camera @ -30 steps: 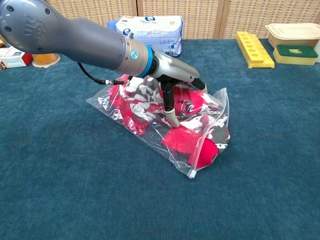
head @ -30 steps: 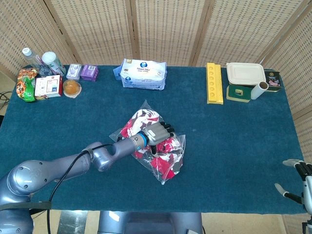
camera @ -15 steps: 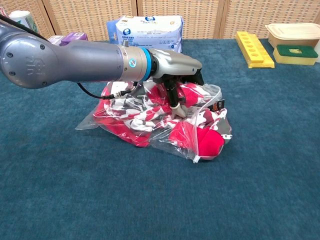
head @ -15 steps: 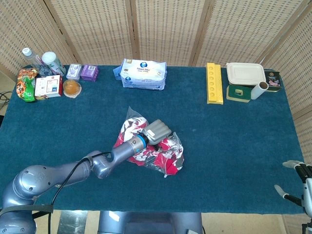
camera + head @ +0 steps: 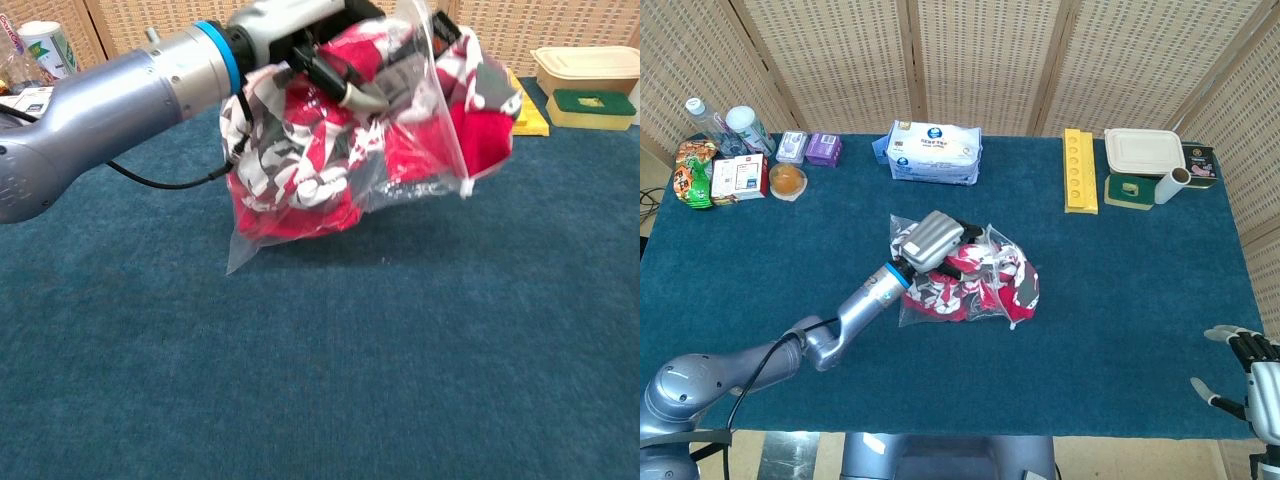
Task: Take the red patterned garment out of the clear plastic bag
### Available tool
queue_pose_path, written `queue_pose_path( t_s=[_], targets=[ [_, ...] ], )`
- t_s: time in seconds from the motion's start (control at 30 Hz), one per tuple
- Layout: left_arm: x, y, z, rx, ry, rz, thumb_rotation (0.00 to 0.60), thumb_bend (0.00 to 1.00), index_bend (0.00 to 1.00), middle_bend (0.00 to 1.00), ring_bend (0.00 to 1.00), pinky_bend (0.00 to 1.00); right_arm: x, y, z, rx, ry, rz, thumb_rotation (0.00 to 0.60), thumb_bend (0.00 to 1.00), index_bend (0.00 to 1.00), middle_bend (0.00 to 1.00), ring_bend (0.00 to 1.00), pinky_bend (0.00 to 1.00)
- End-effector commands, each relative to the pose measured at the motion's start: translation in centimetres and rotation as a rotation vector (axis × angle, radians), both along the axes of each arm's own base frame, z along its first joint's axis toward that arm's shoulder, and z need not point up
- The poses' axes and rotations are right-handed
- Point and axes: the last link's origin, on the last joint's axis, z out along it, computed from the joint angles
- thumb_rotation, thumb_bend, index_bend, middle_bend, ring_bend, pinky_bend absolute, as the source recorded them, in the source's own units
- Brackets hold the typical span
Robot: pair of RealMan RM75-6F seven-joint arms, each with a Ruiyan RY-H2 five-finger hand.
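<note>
From the head view, my left hand (image 5: 932, 240) grips the clear plastic bag (image 5: 965, 275), the red patterned garment (image 5: 980, 285) inside, well in front of the wipes pack (image 5: 934, 152). My right hand (image 5: 1252, 375) sits far off, fingers apart, holding nothing.

In the chest view the bag hangs clear of the table (image 5: 400, 360), long axis running away from my left hand.

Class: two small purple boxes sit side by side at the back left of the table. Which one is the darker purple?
The right-hand purple box is darker. Its neighbour, the paler box, sits nearer the orange cup.
</note>
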Motion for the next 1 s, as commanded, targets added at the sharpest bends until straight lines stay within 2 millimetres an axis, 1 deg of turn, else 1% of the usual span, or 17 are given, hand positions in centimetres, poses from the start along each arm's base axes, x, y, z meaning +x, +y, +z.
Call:
queue_pose_path(
  t_s=[0.03,0.13,0.23,0.3,0.37,0.47,0.53,0.6,0.67,0.83,1.0],
  targets=[
    [-3.7,-0.4,4.1,0.015,-0.275,-0.002,0.6,0.3,0.91,0.8,0.75,0.69,0.7,-1.0,-0.4,0.026,0.017,0.032,0.584,0.19,0.33,0.32,0.31,0.29],
    [-4.8,-0.8,4.6,-0.007,-0.31,-0.016,0.6,0.3,0.91,0.8,0.75,0.68,1.2,-1.7,-0.5,0.037,0.029,0.049,0.586,0.18,0.33,0.32,0.31,0.29],
    [-5.6,-1.1,4.8,-0.019,-0.31,-0.023,0.6,0.3,0.91,0.8,0.75,0.68,1.9,-2.5,-0.6,0.04,0.034,0.085,0.581,0.19,0.33,0.32,0.31,0.29],
    [-5.8,-1.3,4.8,-0.022,-0.305,-0.026,0.6,0.3,0.91,0.8,0.75,0.68,2.3,-2.8,-0.5,0.038,0.041,0.108,0.582,0.19,0.33,0.32,0.31,0.3],
    [-5.9,-1.4,4.7,-0.024,-0.295,-0.033,0.6,0.3,0.91,0.8,0.75,0.68,3.3,-3.6,-0.5,0.034,0.052,0.163,0.584,0.19,0.33,0.32,0.32,0.3],
    [-5.8,-1.5,4.6,-0.029,-0.289,-0.037,0.6,0.3,0.91,0.8,0.75,0.68,4.3,-4.2,-0.6,0.036,0.056,0.214,0.582,0.19,0.33,0.32,0.32,0.3],
    [-5.6,-1.5,4.5,-0.029,-0.284,-0.043,0.6,0.3,0.91,0.8,0.75,0.68,5.6,-4.9,-0.9,0.043,0.063,0.279,0.585,0.18,0.32,0.32,0.33,0.31],
    [-5.0,-1.5,4.1,-0.033,-0.273,-0.053,0.6,0.29,0.91,0.8,0.75,0.68,7.3,-5.9,-1.6,0.071,0.062,0.362,0.583,0.18,0.32,0.32,0.33,0.32],
    [-4.5,-1.4,3.8,-0.04,-0.264,-0.057,0.6,0.29,0.91,0.8,0.75,0.68,8.4,-6.6,-2.2,0.089,0.056,0.408,0.58,0.18,0.32,0.32,0.34,0.32],
    [-3.0,-1.4,2.6,-0.055,-0.236,-0.077,0.6,0.29,0.91,0.8,0.75,0.68,10.8,-7.9,-3.3,0.104,0.052,0.513,0.587,0.18,0.31,0.32,0.35,0.33],
    [-1.3,-1.5,1.2,-0.068,-0.199,-0.101,0.6,0.29,0.91,0.8,0.75,0.68,12.3,-9.0,-3.8,0.097,0.056,0.562,0.586,0.18,0.31,0.32,0.36,0.34]
  ],
)
